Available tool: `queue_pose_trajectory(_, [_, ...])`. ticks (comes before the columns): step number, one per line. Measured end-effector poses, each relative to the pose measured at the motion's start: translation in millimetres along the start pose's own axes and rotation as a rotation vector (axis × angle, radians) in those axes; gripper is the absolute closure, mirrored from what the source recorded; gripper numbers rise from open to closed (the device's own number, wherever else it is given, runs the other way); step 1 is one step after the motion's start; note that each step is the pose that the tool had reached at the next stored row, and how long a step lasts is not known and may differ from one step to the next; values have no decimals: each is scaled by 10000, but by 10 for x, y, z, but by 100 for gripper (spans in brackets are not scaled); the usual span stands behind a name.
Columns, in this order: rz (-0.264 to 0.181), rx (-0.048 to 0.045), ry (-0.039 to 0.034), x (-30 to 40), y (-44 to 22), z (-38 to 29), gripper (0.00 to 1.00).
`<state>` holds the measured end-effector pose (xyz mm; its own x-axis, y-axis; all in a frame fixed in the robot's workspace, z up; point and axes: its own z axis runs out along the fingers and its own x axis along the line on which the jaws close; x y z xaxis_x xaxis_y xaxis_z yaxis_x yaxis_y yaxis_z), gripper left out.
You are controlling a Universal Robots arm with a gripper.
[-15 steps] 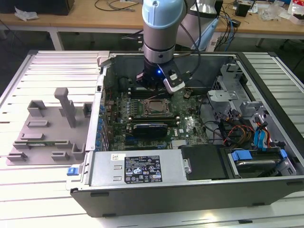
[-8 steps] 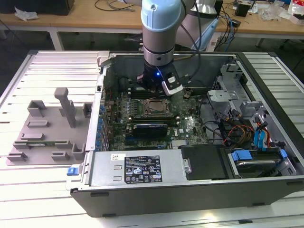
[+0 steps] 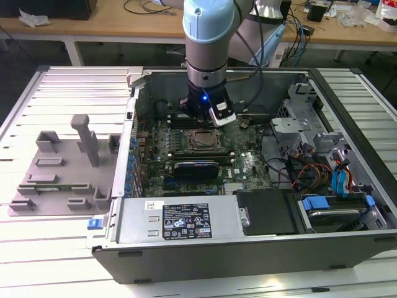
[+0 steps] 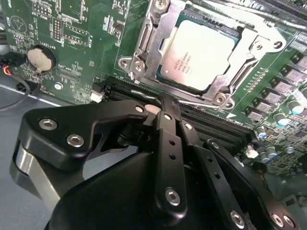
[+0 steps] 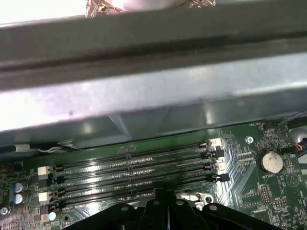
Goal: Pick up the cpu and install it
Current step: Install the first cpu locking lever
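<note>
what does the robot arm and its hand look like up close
The arm is a thick silver-grey cylinder with a pale blue joint cap, a small blue light near the wrist and dark cables trailing behind. The hand is matte black, built from bolted link plates with silver screw heads.

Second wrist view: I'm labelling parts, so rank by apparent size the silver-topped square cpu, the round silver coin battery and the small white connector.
1. Silver-topped square cpu
2. Round silver coin battery
3. Small white connector
</note>
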<state>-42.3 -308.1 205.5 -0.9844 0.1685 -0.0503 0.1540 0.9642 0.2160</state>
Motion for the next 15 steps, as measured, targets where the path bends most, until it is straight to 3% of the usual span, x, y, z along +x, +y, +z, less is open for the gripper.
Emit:
queue_pose_trajectory(5, [-6, 59, -15, 5, 26, 7, 89])
queue_pose_trajectory(7, [-18, 68, -68, 9, 23, 16, 89])
queue_pose_trajectory(15, [-18, 90, -75, 46, 16, 16, 89])
